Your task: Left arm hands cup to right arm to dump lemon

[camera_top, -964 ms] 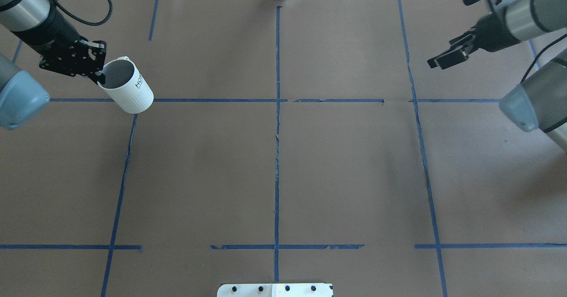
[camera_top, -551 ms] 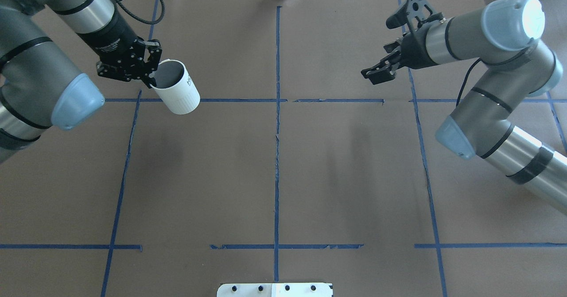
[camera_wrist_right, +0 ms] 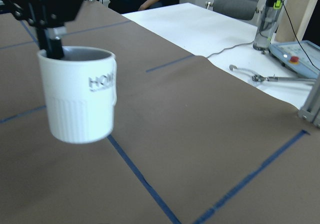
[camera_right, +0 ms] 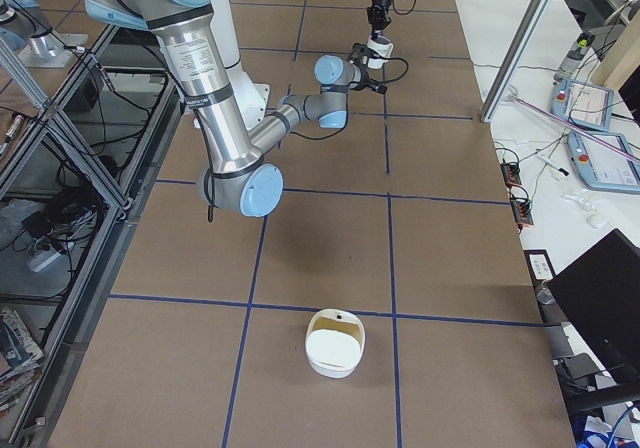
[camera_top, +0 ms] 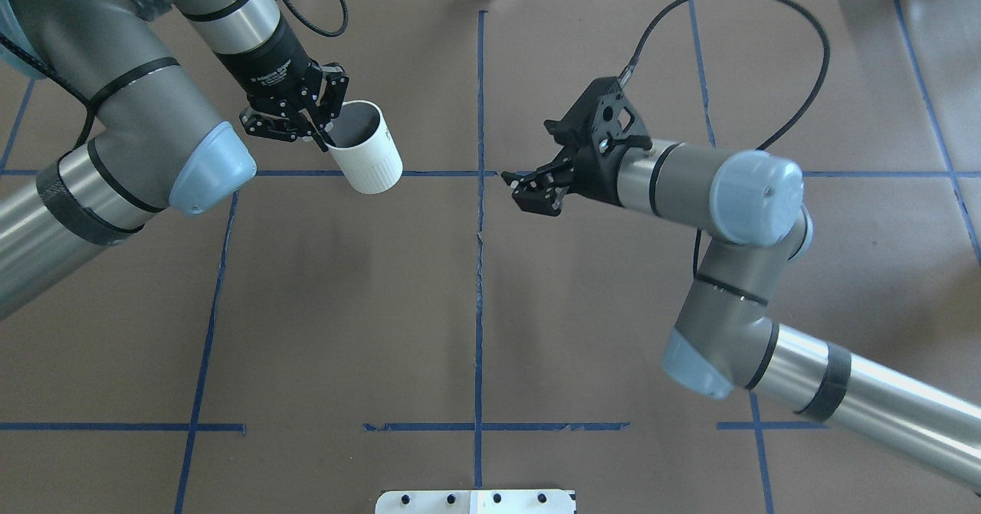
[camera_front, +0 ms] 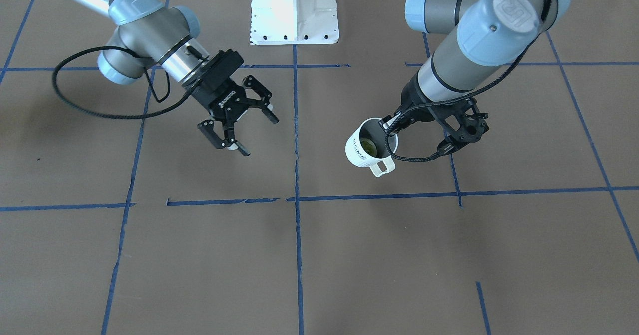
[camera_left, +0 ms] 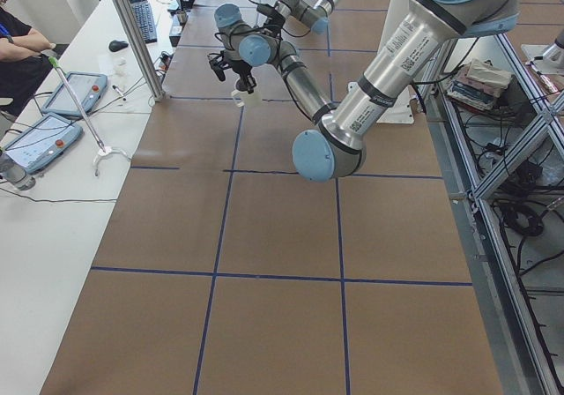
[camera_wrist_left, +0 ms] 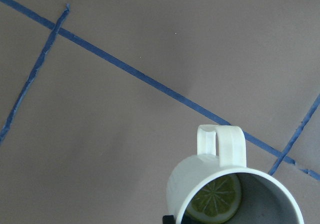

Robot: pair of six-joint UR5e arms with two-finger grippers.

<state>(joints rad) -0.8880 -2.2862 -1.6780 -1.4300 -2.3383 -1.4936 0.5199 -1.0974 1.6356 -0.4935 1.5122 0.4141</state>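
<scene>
The white cup [camera_top: 366,155] with "HOME" lettering hangs above the table left of the centre line, slightly tilted. My left gripper [camera_top: 320,129] is shut on its rim, one finger inside. The front view shows the cup [camera_front: 360,151], its handle turned away from the robot, and the yellow-green lemon [camera_front: 370,147] inside. The left wrist view shows the lemon [camera_wrist_left: 215,201] in the cup [camera_wrist_left: 200,184]. My right gripper [camera_top: 524,189] is open and empty, just right of the centre line, pointing at the cup. It also shows in the front view [camera_front: 257,136]. The right wrist view sees the cup [camera_wrist_right: 80,109] close by.
Brown paper with blue tape lines [camera_top: 480,269] covers the table. The white robot base [camera_front: 294,10] is at the robot's edge. A white container [camera_right: 335,343] sits on the table towards the right end. Tablets and tools lie on the side bench [camera_left: 53,113].
Both arms have moved in towards the table's middle. The left gripper carried the cup to the right. The right gripper swung left to just short of the centre line, still open.
</scene>
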